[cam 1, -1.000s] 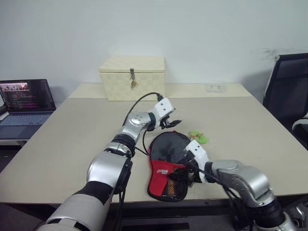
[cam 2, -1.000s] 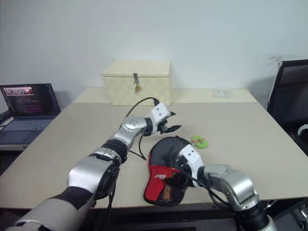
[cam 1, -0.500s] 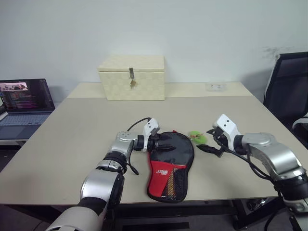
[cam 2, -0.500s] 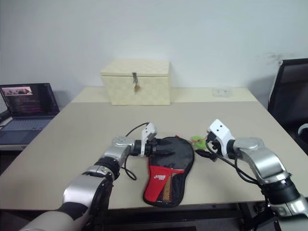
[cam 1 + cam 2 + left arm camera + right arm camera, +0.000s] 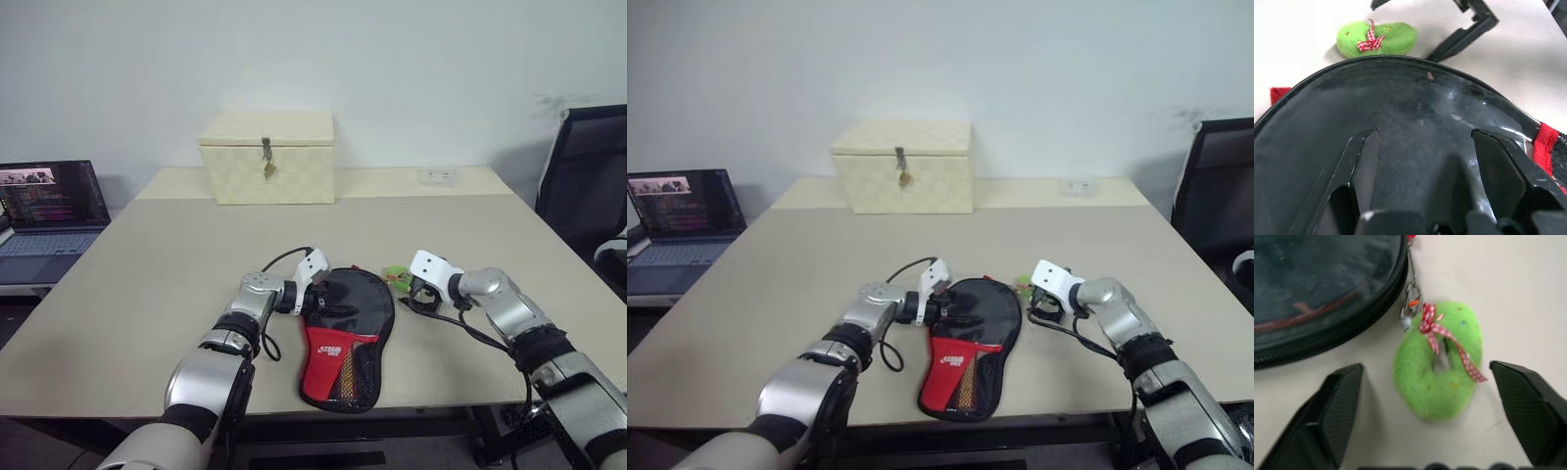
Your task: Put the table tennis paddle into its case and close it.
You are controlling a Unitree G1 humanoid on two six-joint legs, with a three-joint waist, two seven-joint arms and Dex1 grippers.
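Observation:
The black and red case (image 5: 340, 350) lies flat near the table's front edge, round black end farthest from me. The table tennis paddle is hidden. My left gripper (image 5: 331, 300) is open, its fingers (image 5: 1362, 161) spread over the case's glossy black face (image 5: 1415, 103). A fluffy green ring-shaped pull tag (image 5: 1442, 364) with a red-and-white bow lies on the table just right of the case, clipped to its zip edge. My right gripper (image 5: 1425, 366) is open and low over the table, with the tag between its wide-apart fingers, touching neither.
A cream chequered latched box (image 5: 267, 157) stands at the back of the beige table (image 5: 147, 255). An open laptop (image 5: 49, 201) sits off to the left, and a black chair (image 5: 588, 176) stands at the right. A small white object (image 5: 438, 177) lies at the far edge.
My left gripper dropped from above the table onto the case's round end. My right gripper left the case's near mesh end, swung out right, then came in around the green tag.

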